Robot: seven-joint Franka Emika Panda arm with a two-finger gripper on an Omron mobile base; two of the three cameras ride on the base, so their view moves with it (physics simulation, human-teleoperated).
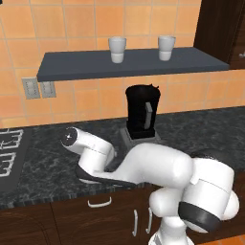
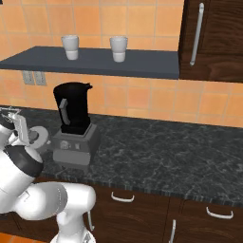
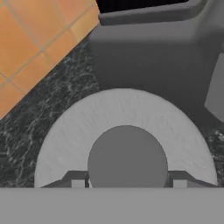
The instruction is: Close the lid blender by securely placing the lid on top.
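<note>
The end effector (image 3: 126,183) sits low over the lid (image 3: 127,127), its fingertips (image 3: 78,183) flanking the central knob (image 3: 127,159); whether they grip it I cannot tell. The lid lies on the dark speckled surface (image 3: 52,109), just beside the blender (image 2: 73,126), whose black jar stands uncovered. Beyond, two white cups (image 1: 117,49) stand on the shelf (image 1: 129,64).

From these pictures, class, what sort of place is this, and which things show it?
A kitchen, rendered: a blender on a dark stone counter, a tiled wall, and two cups on a shelf.
</note>
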